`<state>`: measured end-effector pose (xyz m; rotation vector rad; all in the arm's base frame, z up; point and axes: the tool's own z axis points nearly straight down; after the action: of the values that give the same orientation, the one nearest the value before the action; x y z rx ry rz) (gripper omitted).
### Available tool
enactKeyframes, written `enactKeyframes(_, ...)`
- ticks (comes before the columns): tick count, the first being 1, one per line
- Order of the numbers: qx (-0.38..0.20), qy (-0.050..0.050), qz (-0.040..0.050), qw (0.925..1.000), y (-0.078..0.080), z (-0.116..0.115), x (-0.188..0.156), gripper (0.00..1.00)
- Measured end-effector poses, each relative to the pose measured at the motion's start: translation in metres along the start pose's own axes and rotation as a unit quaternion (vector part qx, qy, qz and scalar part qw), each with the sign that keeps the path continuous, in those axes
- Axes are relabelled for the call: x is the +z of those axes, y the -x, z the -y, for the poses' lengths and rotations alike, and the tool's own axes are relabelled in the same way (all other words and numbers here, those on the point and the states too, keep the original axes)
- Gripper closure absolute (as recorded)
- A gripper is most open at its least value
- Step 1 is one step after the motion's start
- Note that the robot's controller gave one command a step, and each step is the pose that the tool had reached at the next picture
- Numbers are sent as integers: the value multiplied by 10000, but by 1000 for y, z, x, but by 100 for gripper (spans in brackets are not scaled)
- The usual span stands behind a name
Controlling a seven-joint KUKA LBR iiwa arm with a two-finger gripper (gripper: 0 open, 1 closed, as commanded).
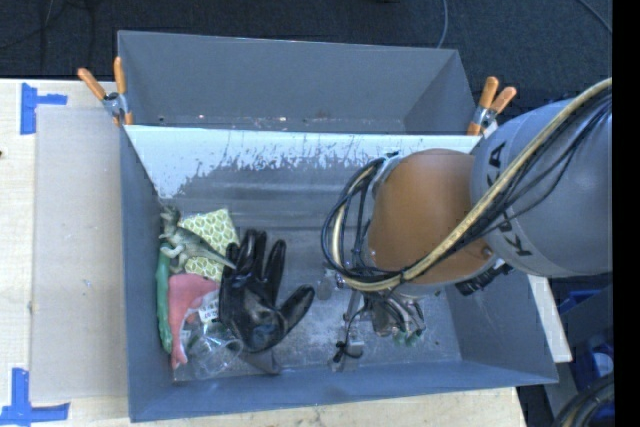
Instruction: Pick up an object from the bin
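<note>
My gripper (375,339) hangs under the orange cover, low over the bare bin floor at the front, right of the middle. Its fingers stand apart and open, with one fingertip (343,351) near the floor and nothing visible between them. The nearest thing is a black glove (255,295), lying to the gripper's left with its fingers spread; it is apart from the gripper. A patterned yellow-green cloth (211,230) lies behind the glove.
A heap fills the bin's front left corner: a pink piece (186,307), a green strip (162,300) along the left wall, and clear crumpled wrapping (207,350). The arm and its cables cover the bin's right side.
</note>
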<state>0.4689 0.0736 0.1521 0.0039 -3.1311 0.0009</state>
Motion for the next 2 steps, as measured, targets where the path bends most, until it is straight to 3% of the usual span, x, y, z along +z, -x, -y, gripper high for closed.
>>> enactKeyframes(1, 20, 3, 37, 10000, 2, 0, -4, 0)
enactKeyframes(2, -668, 4, 35, 9978, 40, -53, 50, 0)
